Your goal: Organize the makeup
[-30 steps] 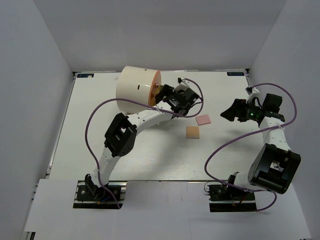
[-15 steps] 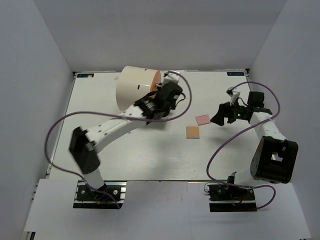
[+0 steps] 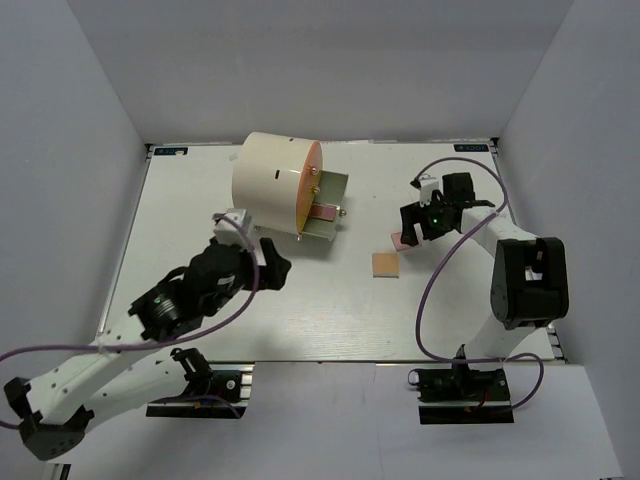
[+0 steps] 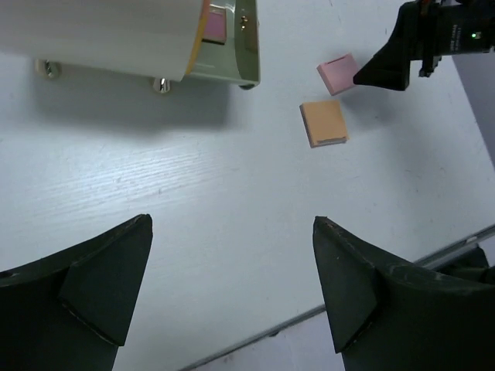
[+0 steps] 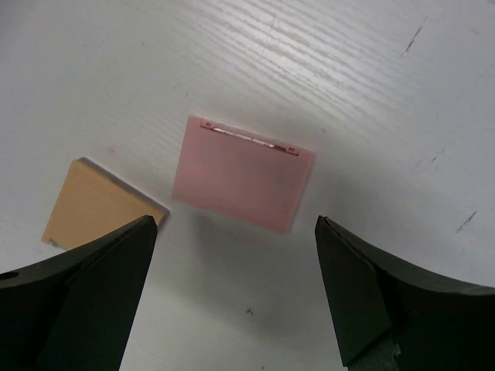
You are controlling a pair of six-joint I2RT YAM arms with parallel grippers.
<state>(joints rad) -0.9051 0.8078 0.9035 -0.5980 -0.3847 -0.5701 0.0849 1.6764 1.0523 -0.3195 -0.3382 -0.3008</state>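
Two pieces of the makeup lie on the white table: a pink square (image 3: 399, 241) (image 5: 242, 173) and a tan square (image 3: 385, 264) (image 5: 97, 205) just nearer. My right gripper (image 3: 409, 228) (image 5: 234, 222) hovers open right over the pink square, touching nothing. My left gripper (image 3: 272, 262) (image 4: 232, 224) is open and empty, pulled back toward the near left. Its view takes in the pink square (image 4: 337, 73), the tan square (image 4: 323, 122) and the right gripper (image 4: 398, 58). Another pink piece (image 3: 322, 212) lies in the cylinder's open drawer.
A large cream cylinder (image 3: 272, 182) (image 4: 100, 27) with an orange front lies at the back left, its small drawer (image 3: 328, 207) (image 4: 230, 46) pulled out. The table's near edge (image 4: 371, 290) runs below the left fingers. White walls close in the sides and back.
My left arm drew back from the cylinder's front to the near left, leaving the drawer open. My right gripper moved left and came over the pink square.
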